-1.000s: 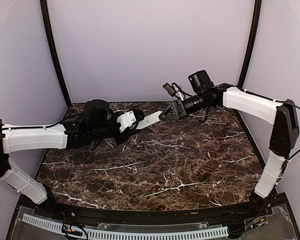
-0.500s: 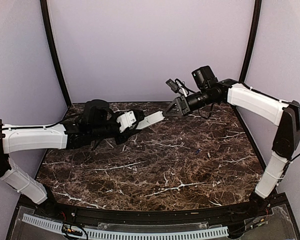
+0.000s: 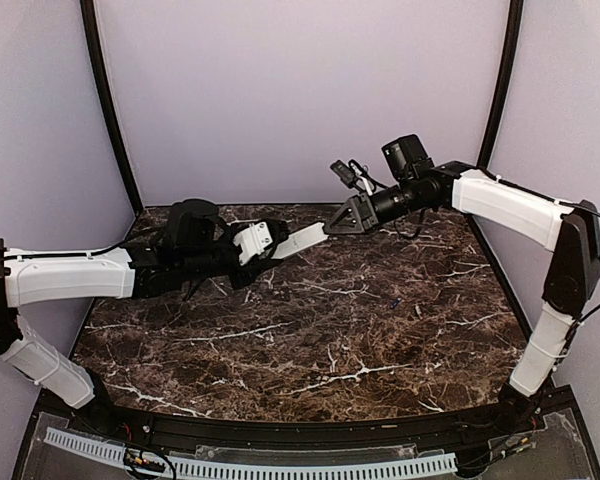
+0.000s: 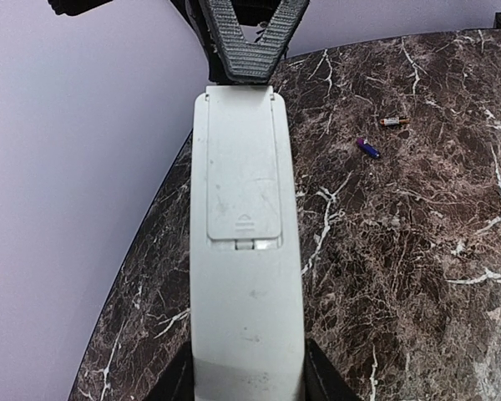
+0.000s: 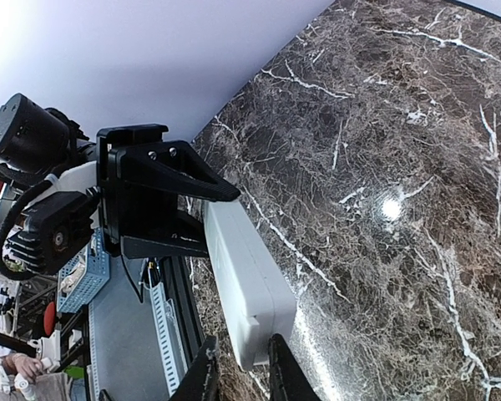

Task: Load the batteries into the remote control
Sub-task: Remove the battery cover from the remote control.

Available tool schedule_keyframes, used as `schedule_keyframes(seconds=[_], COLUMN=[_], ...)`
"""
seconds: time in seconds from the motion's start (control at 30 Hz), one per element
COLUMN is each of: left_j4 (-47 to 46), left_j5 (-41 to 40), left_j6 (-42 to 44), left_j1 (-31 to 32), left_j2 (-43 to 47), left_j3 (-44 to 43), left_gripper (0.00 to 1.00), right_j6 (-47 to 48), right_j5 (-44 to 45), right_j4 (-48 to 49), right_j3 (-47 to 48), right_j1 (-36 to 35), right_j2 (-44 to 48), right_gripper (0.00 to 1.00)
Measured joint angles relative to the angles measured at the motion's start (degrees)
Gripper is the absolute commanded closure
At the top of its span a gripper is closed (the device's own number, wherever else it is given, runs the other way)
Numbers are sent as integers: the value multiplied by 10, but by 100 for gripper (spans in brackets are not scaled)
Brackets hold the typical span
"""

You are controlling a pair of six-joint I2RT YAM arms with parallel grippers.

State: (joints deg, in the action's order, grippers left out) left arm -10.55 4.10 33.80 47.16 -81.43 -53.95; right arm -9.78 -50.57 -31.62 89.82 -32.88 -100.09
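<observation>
- The remote control point(image 3: 298, 240) is up in the air over the far part of the table point(image 3: 330, 340), slung between my two arms and touching nothing below it.
- In the left wrist view its back faces the camera. The battery cover point(image 4: 244, 167) sits shut and flush, with its latch tab toward the near end.
- The left gripper point(image 3: 268, 243) has the remote by its near end. The jaws are partly closed, one black finger pressed against each long side, so the grip is firm.
- The right gripper point(image 3: 332, 226) meets the remote's far end. From the left wrist its two ribbed fingers point(image 4: 234, 46) run together into a V whose tip lies against the end edge.
- In the right wrist view the fingertips stand close together with the remote's end corner just at them. I cannot tell whether they pinch the plastic or only touch it.
- Two small batteries lie loose on the dark marble table, well to the right of the remote. One is orange-tipped point(image 4: 393, 122) and the other purple point(image 4: 368, 149), near each other but apart.
- A plain lavender wall point(image 3: 300, 90) closes the scene behind.
</observation>
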Motion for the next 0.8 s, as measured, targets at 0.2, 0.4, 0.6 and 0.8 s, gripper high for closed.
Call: schedule_keyframes(seconds=[0.2, 0.4, 0.6, 0.8], left_j4=[1, 7, 17, 18], left_j5=[0, 0, -3, -5], left_j6=[0, 0, 0, 0], left_j1=[0, 0, 0, 0], left_j2=[0, 0, -1, -10], left_j3=[0, 0, 0, 0], left_gripper=[100, 100, 100, 100], right_j6=[-4, -14, -19, -20], right_j5=[3, -5, -19, -37], right_j4=[3, 14, 21, 22], right_j3=[-2, -3, -6, -7], right_j1=[0, 0, 1, -1], right_j2=[-7, -11, -19, -23], right_gripper=[84, 86, 88, 89])
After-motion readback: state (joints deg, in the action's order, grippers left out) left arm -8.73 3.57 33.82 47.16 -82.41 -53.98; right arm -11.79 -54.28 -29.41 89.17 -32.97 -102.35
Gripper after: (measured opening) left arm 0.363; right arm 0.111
